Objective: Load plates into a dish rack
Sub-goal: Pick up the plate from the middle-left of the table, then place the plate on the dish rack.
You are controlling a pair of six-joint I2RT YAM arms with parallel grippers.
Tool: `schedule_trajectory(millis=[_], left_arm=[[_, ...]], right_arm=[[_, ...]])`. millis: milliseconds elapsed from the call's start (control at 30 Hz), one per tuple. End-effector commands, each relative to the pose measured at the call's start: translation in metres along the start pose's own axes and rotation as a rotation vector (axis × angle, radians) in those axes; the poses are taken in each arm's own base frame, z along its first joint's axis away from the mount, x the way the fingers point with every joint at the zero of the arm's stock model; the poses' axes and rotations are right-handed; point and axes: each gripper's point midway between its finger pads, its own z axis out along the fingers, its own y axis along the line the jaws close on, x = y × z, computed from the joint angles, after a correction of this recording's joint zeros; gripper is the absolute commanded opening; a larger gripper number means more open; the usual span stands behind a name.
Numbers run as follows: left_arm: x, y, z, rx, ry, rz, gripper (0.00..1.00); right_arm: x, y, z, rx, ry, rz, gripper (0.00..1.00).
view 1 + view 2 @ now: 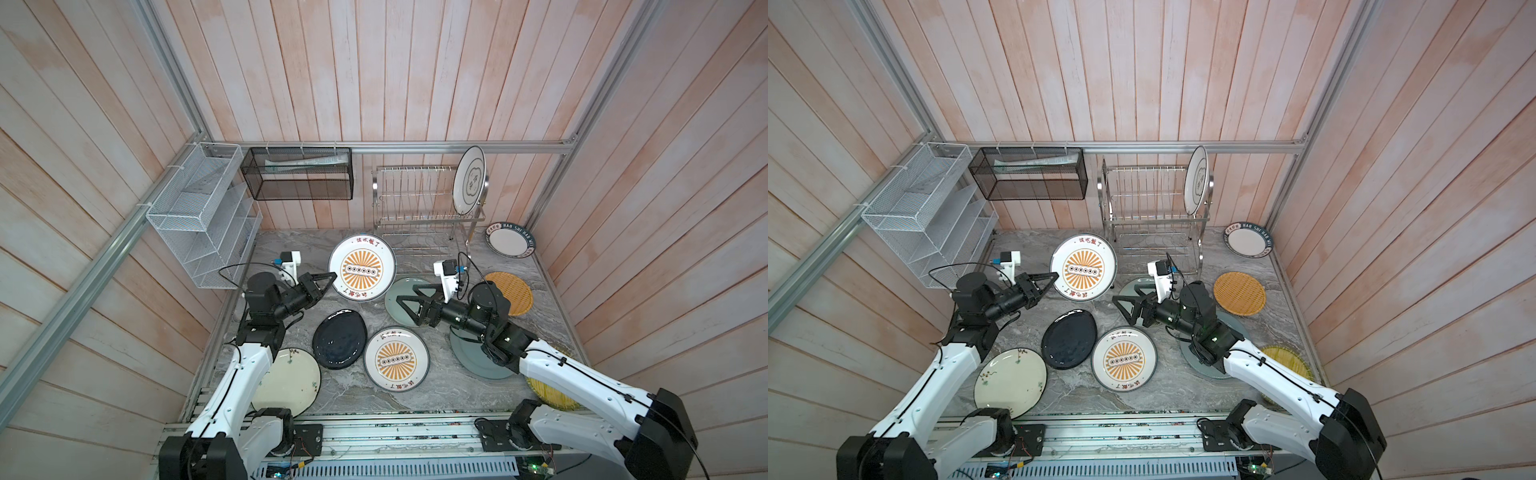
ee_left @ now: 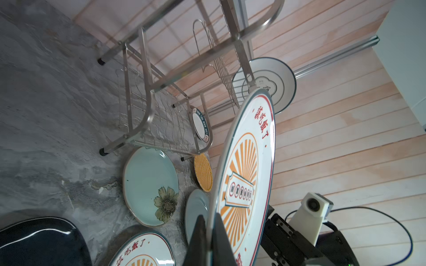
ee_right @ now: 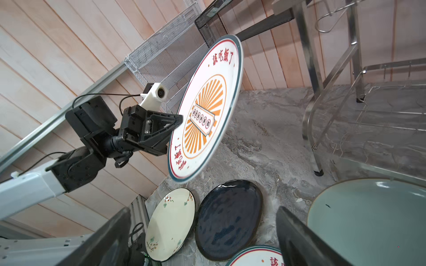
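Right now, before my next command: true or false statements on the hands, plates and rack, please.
1. The left hand grips a sunburst plate by its rim, clear of the table. True.
2. The right hand is shut on the pale green plate. False: it is open above that plate, holding nothing.
3. The dish rack is empty. False: one white plate stands in its upper tier.
4. The black plate lies flat on the table. True.
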Motion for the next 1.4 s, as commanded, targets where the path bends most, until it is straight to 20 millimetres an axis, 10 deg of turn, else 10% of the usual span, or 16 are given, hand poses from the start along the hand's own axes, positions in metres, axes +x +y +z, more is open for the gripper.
schedule_trajectory(millis=[0,300,900,1367], left_arm=[[-0.003,-0.027,0.02,0.081,0.017,0.071,0.0],[0.01,-0.032,0.056,0.131,0.133,0.076,0.0],[0.017,-0.017,0.044,0.148,0.133,0.064,0.0],[0.018,-0.023,0.038,0.173,0.14,0.073,0.0]], right_arm=[[-0.014,-0.002,-0.007,0.02,0.015,0.107,0.95],[-0.035,-0.03,-0.004,0.199,0.0,0.203,0.68],[-0.036,-0.05,0.015,0.256,-0.021,0.312,0.26],[-0.037,-0.049,0.027,0.224,-0.029,0.331,0.16]])
